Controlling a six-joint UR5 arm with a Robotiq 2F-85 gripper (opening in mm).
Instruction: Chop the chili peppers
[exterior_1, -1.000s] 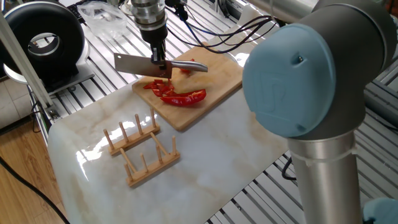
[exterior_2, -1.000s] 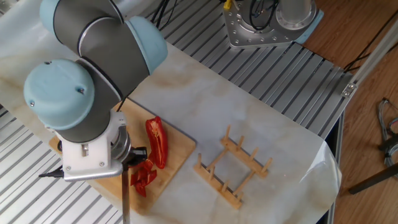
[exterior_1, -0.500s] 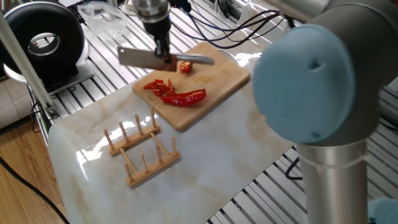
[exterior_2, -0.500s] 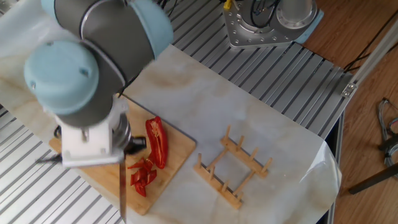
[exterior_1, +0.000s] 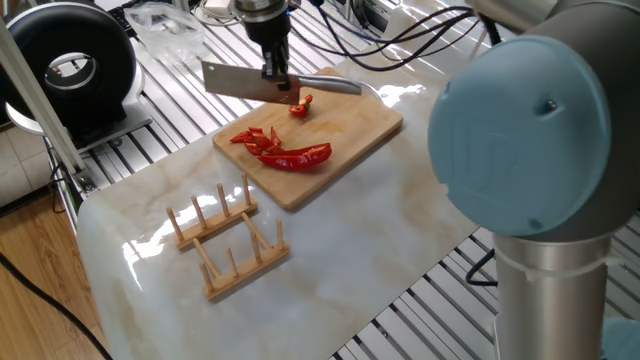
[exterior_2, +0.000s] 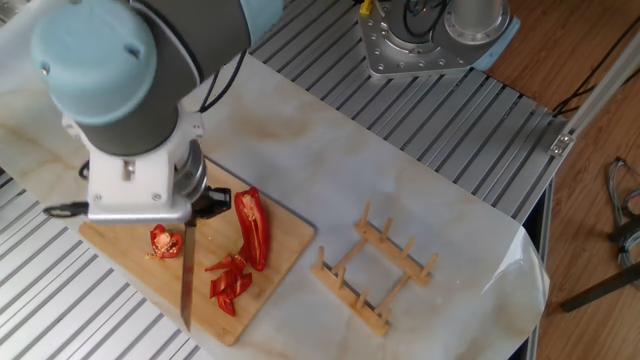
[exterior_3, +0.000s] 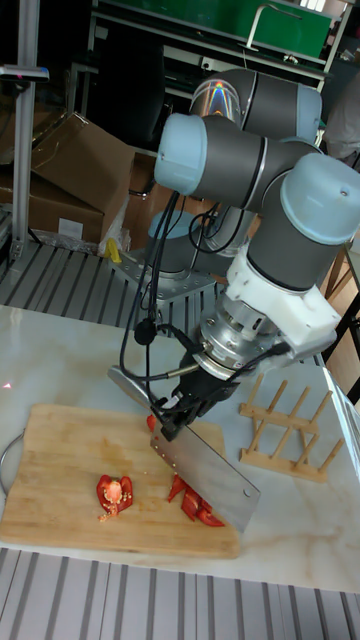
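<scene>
The chili peppers lie on a wooden cutting board (exterior_1: 365, 122): one long curved half (exterior_1: 302, 157), a cluster of cut red strips (exterior_1: 255, 140) beside it, and one small piece (exterior_1: 299, 106) apart at the far side. The other fixed view shows the half (exterior_2: 252, 228), the strips (exterior_2: 229, 282) and the small piece (exterior_2: 160, 241). My gripper (exterior_1: 273, 76) is shut on the blade of a cleaver (exterior_1: 236, 82), next to the handle. The blade (exterior_3: 212, 476) hangs above the board between the small piece (exterior_3: 113, 492) and the strips (exterior_3: 197, 510), partly hiding the strips in the tall view.
A wooden peg rack (exterior_1: 226, 240) stands on the marble top near the board, also seen from the other side (exterior_2: 376, 274). A black round device (exterior_1: 70, 65) sits at the far left on the slatted metal table. Cables trail behind the board.
My gripper has carried the cleaver away from above the cut strips toward the board's far side. The small pepper piece, hidden from the other fixed view before, now shows.
</scene>
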